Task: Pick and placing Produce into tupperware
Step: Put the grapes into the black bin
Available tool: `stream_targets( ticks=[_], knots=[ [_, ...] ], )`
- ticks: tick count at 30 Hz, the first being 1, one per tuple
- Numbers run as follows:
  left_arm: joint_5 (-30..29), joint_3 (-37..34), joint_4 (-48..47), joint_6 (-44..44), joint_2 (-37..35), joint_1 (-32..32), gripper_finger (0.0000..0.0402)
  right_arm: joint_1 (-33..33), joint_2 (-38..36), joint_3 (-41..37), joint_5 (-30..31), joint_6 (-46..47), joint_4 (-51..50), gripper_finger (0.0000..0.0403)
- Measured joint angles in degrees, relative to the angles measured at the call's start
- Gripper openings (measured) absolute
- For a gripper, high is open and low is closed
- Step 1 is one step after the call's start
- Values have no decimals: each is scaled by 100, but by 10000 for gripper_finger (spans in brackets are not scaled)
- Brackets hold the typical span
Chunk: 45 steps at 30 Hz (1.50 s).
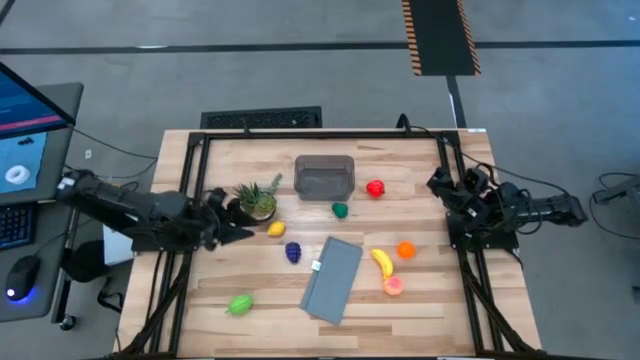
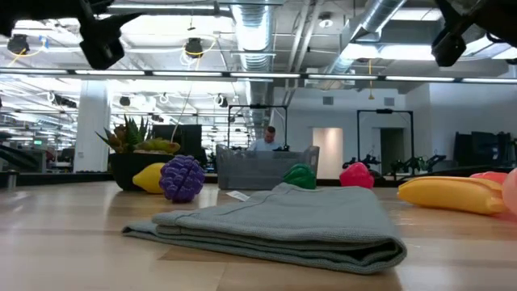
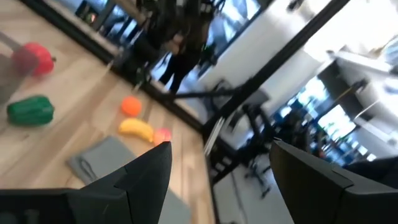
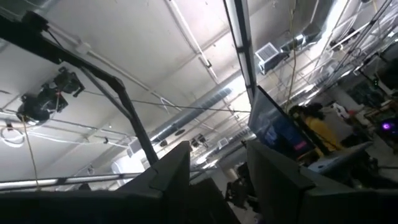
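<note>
High view: produce lies scattered on the wooden desk (image 1: 420,300) around the empty tupperware (image 1: 324,177).
Left pincer (image 1: 247,235), partly parted and holding nothing, hovers beside a potted plant (image 1: 257,198) and yellow lemon (image 1: 276,229); right pincer (image 1: 440,183), partly open and empty, waits at the desk's right edge. A folded grey cloth (image 1: 333,279) lies between purple grapes (image 1: 293,252) and banana (image 1: 382,262).

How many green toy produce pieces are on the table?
2. A dark green pepper lies just in front of the tupperware. A light green piece lies near the front left corner. None seems hidden.
</note>
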Motion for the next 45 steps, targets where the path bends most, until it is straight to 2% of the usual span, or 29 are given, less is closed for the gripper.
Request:
stream_targets(
  ticks=[4, 9, 18, 27, 33, 39, 45],
  knots=[
    [-23, 388, 57, 55, 751, -174, 259, 0, 396, 150, -2, -8, -19, 182],
    [33, 696, 90, 200, 1190, -290, 259, 0, 738, 414, -31, -230, -16, 182],
    [35, 718, 143, 180, 1203, -396, 259, 0, 780, 581, -63, -413, -14, 182],
    [12, 718, 71, -307, 1268, -739, 259, 2, 782, 581, -85, -365, -18, 182],
    [-255, 720, -27, -557, 1266, -1061, 259, 4, 836, 615, -180, -253, -25, 182],
    [-505, 720, -256, -813, 1266, -1337, 259, 4, 1354, 1186, -536, -409, -216, 182],
    [-742, 720, -260, -824, 1266, -1534, 259, 3, 1928, 1986, -777, -639, -1254, 182]
  ],
)
